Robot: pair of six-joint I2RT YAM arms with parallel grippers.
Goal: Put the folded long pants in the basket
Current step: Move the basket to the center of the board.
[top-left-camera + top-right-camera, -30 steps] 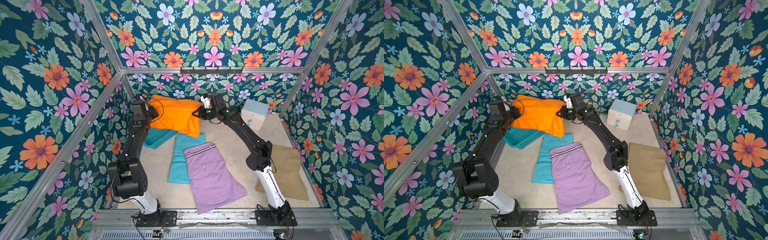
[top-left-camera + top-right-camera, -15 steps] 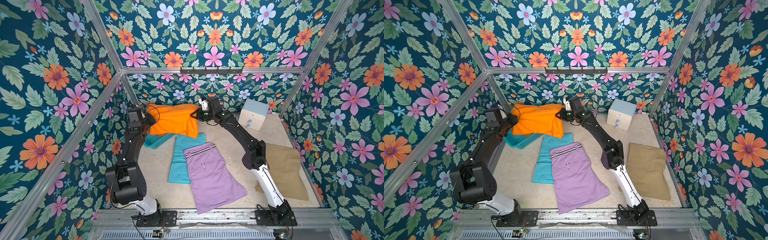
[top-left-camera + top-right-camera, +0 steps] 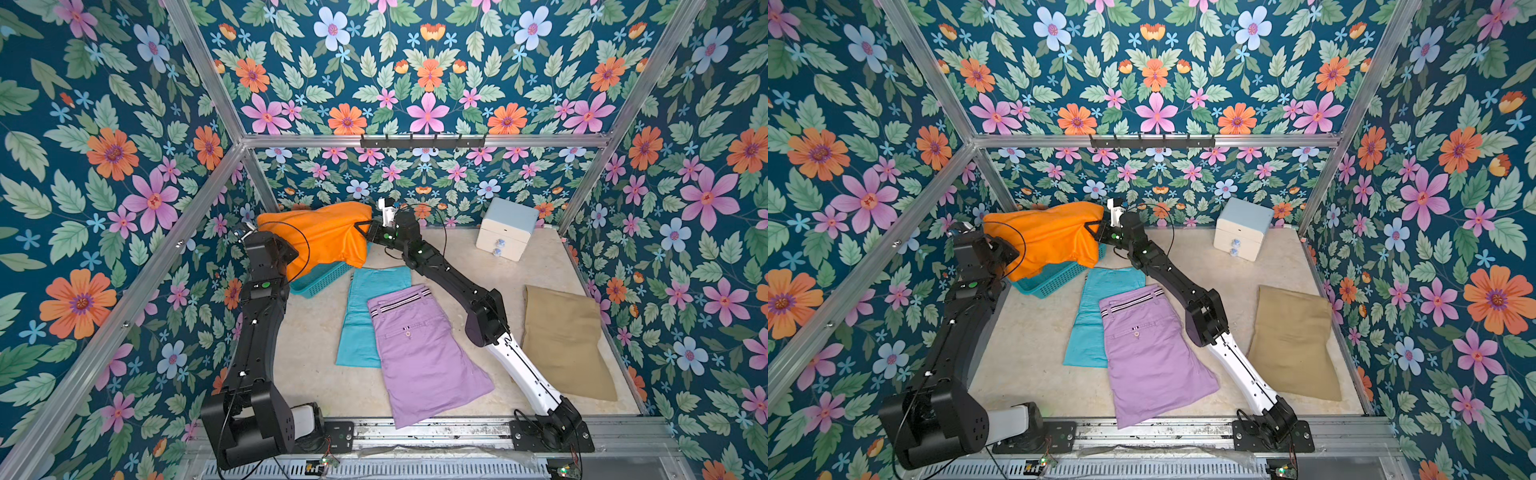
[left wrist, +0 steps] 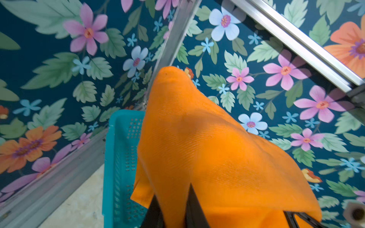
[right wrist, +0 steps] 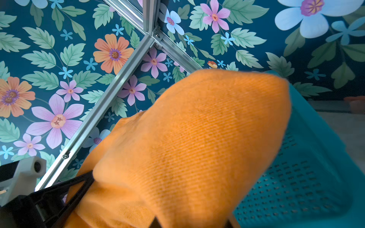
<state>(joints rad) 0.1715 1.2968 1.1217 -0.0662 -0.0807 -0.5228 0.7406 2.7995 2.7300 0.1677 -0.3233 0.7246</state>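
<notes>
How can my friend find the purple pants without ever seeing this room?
Start at the beige floor. The lilac pants lie in its middle, overlapping the turquoise pants beside them. Only they have a striped waistband and a buttoned pocket.

- Orange pants (image 4: 207, 150): matt woven cloth with fine diagonal ribbing.
- Basket (image 4: 120, 158), at eleven o'clock on the floor: smooth teal plastic with a faint sheen, its walls pierced by rows of small holes.
- Lilac pants (image 3: 419, 353), turquoise pants (image 3: 357, 324) and, at three o'clock, tan pants (image 3: 569, 340): matt, smooth-looking cloth; the lilac pair has a striped woven waistband.
- Floor (image 3: 311, 340): mottled beige, matt, stone-like.
- Frame bars (image 3: 540, 141): brushed metal with a satin shine.
- Drawer box (image 3: 509, 226), at one o'clock: smooth, matt white and pale blue.
</notes>
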